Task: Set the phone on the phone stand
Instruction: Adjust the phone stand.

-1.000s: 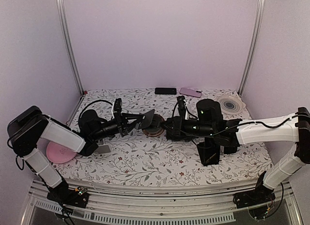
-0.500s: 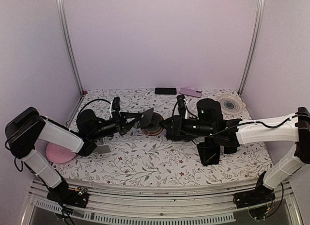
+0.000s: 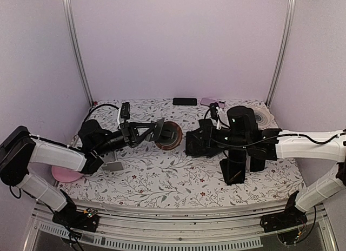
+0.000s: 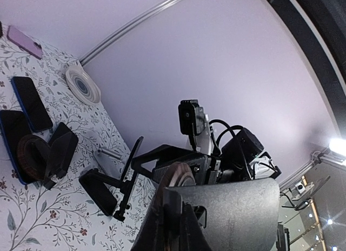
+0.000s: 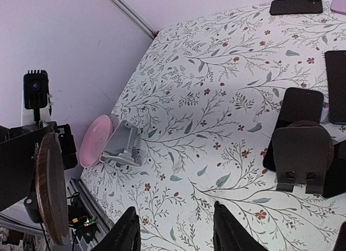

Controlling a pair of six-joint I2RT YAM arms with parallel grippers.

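Right arm has pulled back toward frame right. Its tool [image 5: 175, 229] now stands apart, empty. Left tool [image 3: 147, 133] stays clamped on the phone [image 3: 158, 130] stand, wooden disc [image 3: 170, 136] against it, centre-left above the bench [image 3: 162, 175]. Handover looks done; placing remains.

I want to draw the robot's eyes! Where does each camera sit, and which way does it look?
Top camera: high behind the bases, looking down on the table; shows left arm, right arm.
Left wrist: on the left arm, facing the right arm; left gripper pinches a grey slab.
Right wrist: on the right arm, facing the table's left side; right gripper open, empty.
Shared: top and right wrist both see the pink plate.
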